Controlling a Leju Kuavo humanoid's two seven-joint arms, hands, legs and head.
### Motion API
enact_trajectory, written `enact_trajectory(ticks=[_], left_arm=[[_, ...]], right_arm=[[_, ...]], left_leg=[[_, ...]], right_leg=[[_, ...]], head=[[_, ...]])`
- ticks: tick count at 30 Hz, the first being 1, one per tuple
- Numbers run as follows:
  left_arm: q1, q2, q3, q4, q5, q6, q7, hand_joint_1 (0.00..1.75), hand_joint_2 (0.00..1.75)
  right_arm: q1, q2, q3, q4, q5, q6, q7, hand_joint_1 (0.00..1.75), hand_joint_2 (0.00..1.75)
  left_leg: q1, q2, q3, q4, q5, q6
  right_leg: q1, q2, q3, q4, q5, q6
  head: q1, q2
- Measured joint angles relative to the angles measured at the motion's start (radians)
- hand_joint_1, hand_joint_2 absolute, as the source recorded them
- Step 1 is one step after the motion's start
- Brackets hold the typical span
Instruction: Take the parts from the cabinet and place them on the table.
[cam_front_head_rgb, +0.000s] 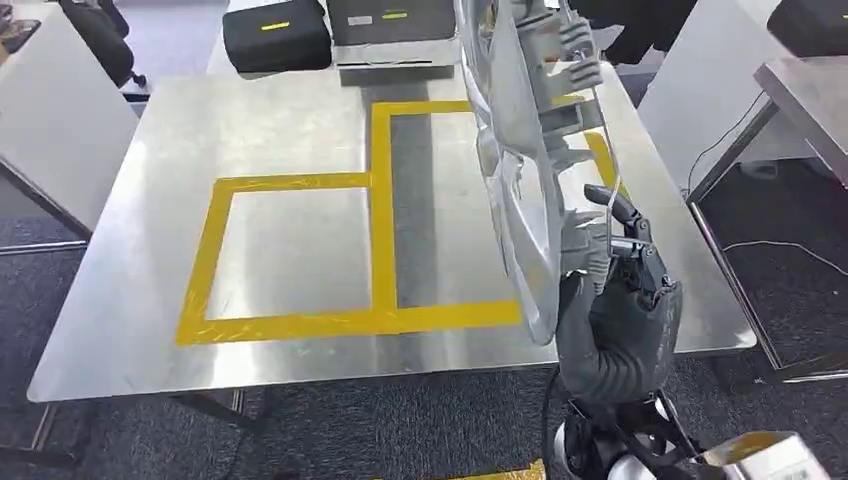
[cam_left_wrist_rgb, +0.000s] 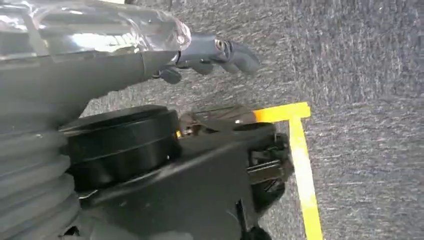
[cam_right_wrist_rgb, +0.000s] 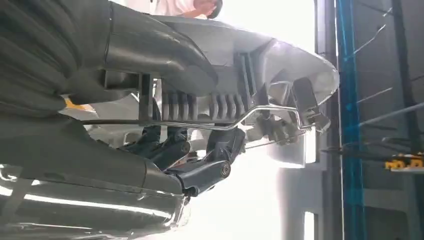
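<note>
Gripping the silver part (cam_front_head_rgb: 520, 170) upright, the right hand (cam_front_head_rgb: 615, 255) has its fingers (cam_right_wrist_rgb: 200, 150) wrapped on the ribbed back above the table (cam_front_head_rgb: 150, 250); setting down remains, I judge. Left hand (cam_left_wrist_rgb: 215, 52) hangs by the floor, fingers loosely curled, holding nothing.

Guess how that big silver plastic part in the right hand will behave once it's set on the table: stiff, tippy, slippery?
Probably stiff: the silver part keeps its curved shape held upright by the right hand, and ribs show on its back. Likely tippy if stood on edge: tall and thin. Could slide, since the metal table looks smooth and shiny.
</note>
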Motion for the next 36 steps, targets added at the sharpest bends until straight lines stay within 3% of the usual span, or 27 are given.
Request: enact_trajectory(ticks=[1, 2, 3, 4, 5, 7, 11, 14, 17, 21, 26, 36], left_arm=[[0.0, 0.0, 0.0, 0.0, 0.0, 0.0, 0.0, 0.0, 1.75], [0.0, 0.001, 0.0, 0.0, -0.001, 0.0, -0.001, 0.0, 1.75], [0.001, -0.002, 0.0, 0.0, -0.002, -0.002, 0.0, 0.0, 1.75], [0.0, -0.002, 0.0, 0.0, -0.003, -0.002, 0.0, 0.0, 1.75], [0.001, -0.002, 0.0, 0.0, -0.004, -0.002, 0.0, 0.0, 1.75], [0.003, -0.002, 0.0, 0.0, -0.01, -0.004, 0.0, 0.0, 1.75], [-0.002, -0.003, 0.0, 0.0, -0.021, -0.009, -0.003, 0.0, 1.75], [-0.002, -0.003, 0.0, 0.0, -0.024, -0.013, -0.005, 0.0, 1.75], [-0.002, -0.003, 0.0, 0.0, -0.031, -0.024, -0.006, 0.0, 1.75], [-0.003, -0.007, 0.0, 0.0, -0.043, -0.031, -0.006, 0.0, 1.75], [-0.003, -0.009, -0.001, 0.0, -0.045, -0.035, -0.006, 0.0, 1.75], [-0.003, -0.012, -0.001, 0.0, -0.045, -0.036, -0.006, 0.0, 1.75]], right_arm=[[0.003, 0.0, 0.0, 0.001, 0.002, -0.003, 0.0, 1.75, 1.75], [0.004, -0.001, 0.0, 0.002, 0.007, -0.004, -0.001, 1.75, 1.75], [0.006, -0.002, -0.001, 0.002, 0.011, -0.006, -0.001, 1.75, 1.75], [0.006, -0.002, -0.003, 0.002, 0.016, -0.009, 0.001, 1.75, 1.75], [0.004, -0.003, -0.008, 0.002, 0.023, -0.011, 0.005, 1.75, 1.75], [0.004, -0.014, -0.02, 0.005, 0.039, -0.011, 0.057, 1.75, 1.75], [-0.029, -0.065, -0.059, 0.033, 0.045, 0.025, 0.208, 1.75, 1.75], [-0.042, -0.105, -0.092, 0.067, 0.037, 0.046, 0.244, 1.75, 1.75], [-0.07, -0.142, -0.116, 0.102, 0.049, 0.098, 0.341, 1.75, 1.75], [-0.118, -0.211, -0.137, 0.179, 0.06, 0.19, 0.455, 1.75, 1.75], [-0.145, -0.276, -0.151, 0.265, 0.06, 0.219, 0.48, 1.75, 1.75], [-0.16, -0.323, -0.159, 0.326, 0.069, 0.219, 0.486, 1.75, 1.75]], left_leg=[[0.007, 0.004, 0.025, -0.085, 0.076, -0.011], [0.014, 0.01, 0.047, -0.162, 0.123, -0.022], [0.004, 0.012, 0.057, -0.15, 0.1, -0.028], [0.008, 0.012, 0.068, -0.179, 0.095, -0.014], [0.004, 0.011, 0.07, -0.185, 0.081, 0.027], [0.001, 0.009, 0.073, -0.185, 0.077, 0.022], [-0.001, 0.007, 0.074, -0.185, 0.072, 0.028], [-0.003, 0.004, 0.074, -0.185, 0.073, 0.031], [-0.007, 0.004, 0.074, -0.185, 0.073, 0.036], [-0.008, 0.004, 0.074, -0.185, 0.075, 0.04], [-0.008, 0.003, 0.074, -0.185, 0.076, 0.041], [-0.007, 0.004, 0.075, -0.185, 0.076, 0.041]], right_leg=[[-0.004, 0.001, 0.011, 0.005, -0.012, 0.005], [-0.008, 0.002, 0.019, 0.015, -0.025, 0.012], [-0.004, 0.005, 0.017, 0.016, -0.03, 0.018], [-0.001, 0.006, 0.011, 0.033, -0.038, 0.025], [0.0, 0.006, 0.008, 0.033, -0.04, 0.026], [-0.001, 0.005, 0.013, 0.028, -0.038, 0.024], [-0.003, 0.004, 0.02, 0.015, -0.038, 0.026], [-0.004, 0.002, 0.022, 0.011, -0.036, 0.029], [-0.01, 0.002, 0.022, 0.01, -0.036, 0.045], [-0.01, 0.001, 0.022, 0.009, -0.034, 0.048], [-0.01, -0.001, 0.023, 0.009, -0.033, 0.05], [-0.01, 0.0, 0.023, 0.01, -0.033, 0.05]], head=[[-0.004, 0.0], [-0.008, 0.0], [-0.014, 0.0], [-0.021, 0.0], [-0.018, 0.0], [-0.006, 0.0], [-0.001, 0.0], [0.006, 0.0], [0.008, 0.0], [0.008, 0.0], [0.008, 0.0], [0.008, 0.0]])
